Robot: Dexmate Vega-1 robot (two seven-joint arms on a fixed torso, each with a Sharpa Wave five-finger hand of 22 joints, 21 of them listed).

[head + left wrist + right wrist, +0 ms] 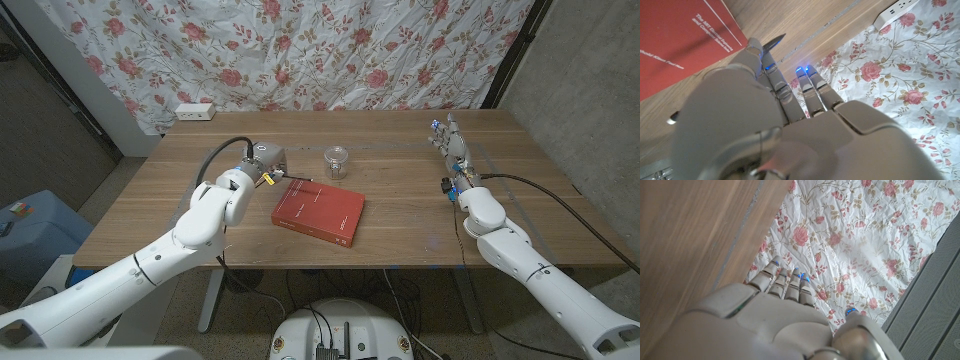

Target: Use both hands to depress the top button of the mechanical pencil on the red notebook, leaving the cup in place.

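Note:
The red notebook (320,212) lies mid-table, with its cover (675,45) beside my left hand in the left wrist view. My left hand (262,163) hovers at the notebook's far left corner and grips the thin dark mechanical pencil (298,178) between thumb and fingers. The pencil's pointed end (774,42) sticks out past the fingers (805,90) away from the notebook. The small clear cup (337,162) stands upright just behind the notebook. My right hand (452,145) stands far off at the table's right side, fingers up and apart, holding nothing; its palm (780,315) faces the right wrist camera.
A white power strip (195,112) lies at the table's far left corner in front of the floral cloth (330,50). A blue bin (30,225) stands on the floor to the left. Bare wood lies between the notebook and my right hand.

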